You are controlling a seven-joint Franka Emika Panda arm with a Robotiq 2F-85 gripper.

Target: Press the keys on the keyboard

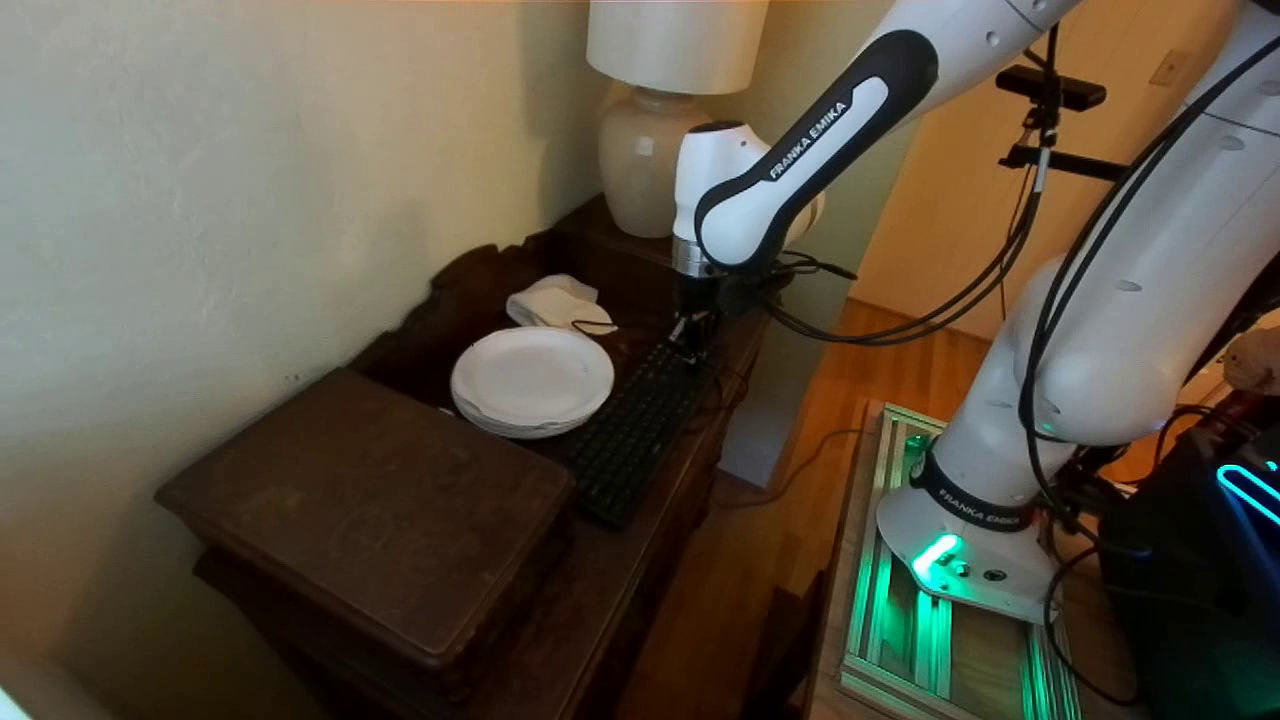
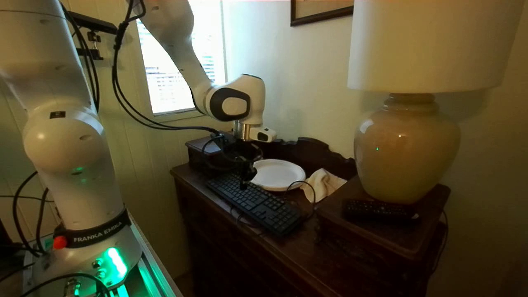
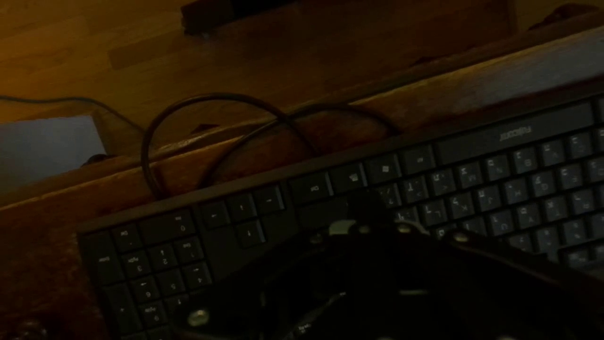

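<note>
Keyboard (image 1: 640, 435): in an exterior view, flat on the dark wood table (image 1: 605, 575), just beside the white plates (image 1: 530, 375)
Remote (image 2: 377, 210): in an exterior view, right by the lamp (image 2: 406, 152)
Fingers (image 3: 365, 205): wrist view's super dark, but the 2 tips look pinched together, over the keys (image 3: 489, 198), near the arrow keys (image 3: 242, 208); can't tell if they're touching

You have a black keyboard (image 2: 258, 204) with black, pale-printed keys (image 3: 487, 197), a black gripper (image 3: 367, 208), white plates (image 1: 533, 376), a cream cloth (image 2: 323, 184) and a dark brown table (image 1: 605, 570). Your robot arm (image 1: 775, 225) is white with white-lettered black bands (image 1: 975, 507); the beige lamp (image 2: 407, 159) wears a cream shade (image 2: 429, 45).
</note>
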